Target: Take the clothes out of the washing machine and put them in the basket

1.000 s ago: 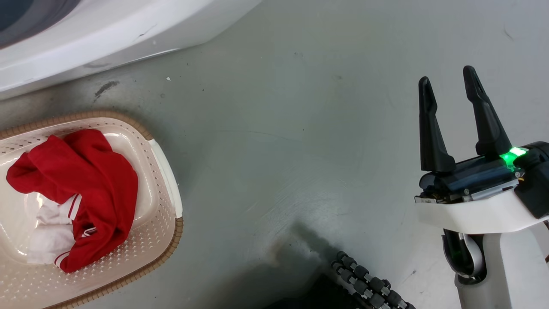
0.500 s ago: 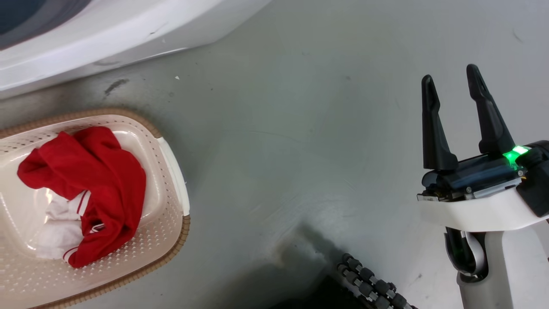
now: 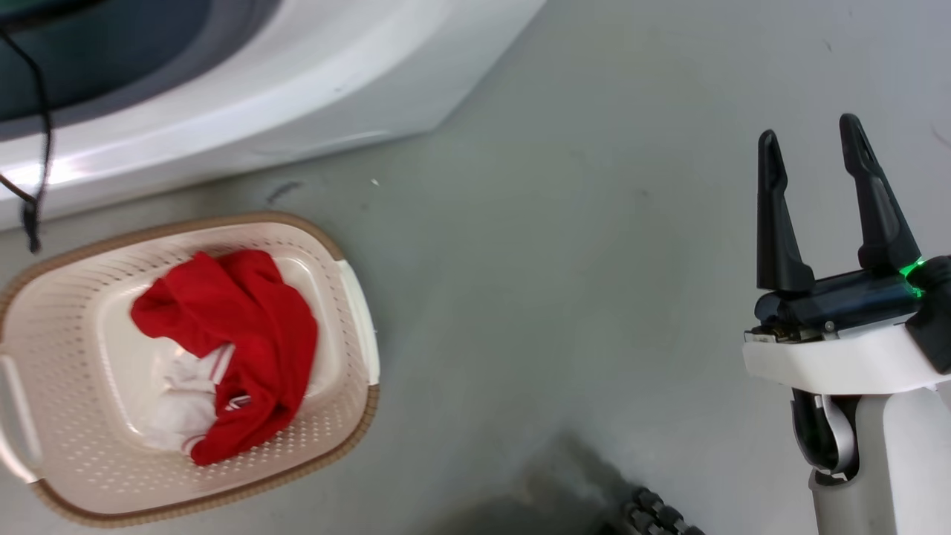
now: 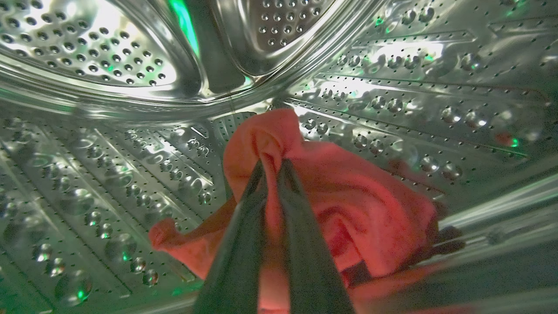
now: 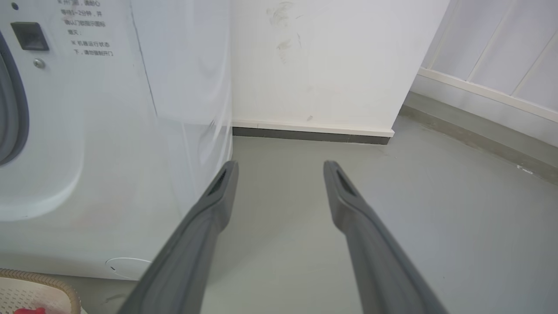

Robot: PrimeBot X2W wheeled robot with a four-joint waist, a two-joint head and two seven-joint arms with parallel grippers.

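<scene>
The red garment (image 4: pixel 340 205) on the floor of the drum (image 4: pixel 109 165) inside the washing machine (image 3: pixel 334 82) looks soft, light and limp, so it would likely sag and trail when lifted. A bunched fold is the sensible hold. The left claw (image 4: pixel 273 165) reaches into the drum, its fingers pinched tight on such a raised fold. More clothes (image 3: pixel 238 334) lie in the basket (image 3: pixel 349 438). The right claw (image 3: pixel 809 134) hangs spread open over the floor (image 3: pixel 557 260), well apart from the basket.

You see a smooth grey floor (image 3: pixel 557 260) with a few small dark marks. A plain white wall (image 5: pixel 314 65) meets it at a dark strip (image 5: pixel 311 135). Pale panels (image 5: pixel 501 52) stand beside that wall.
</scene>
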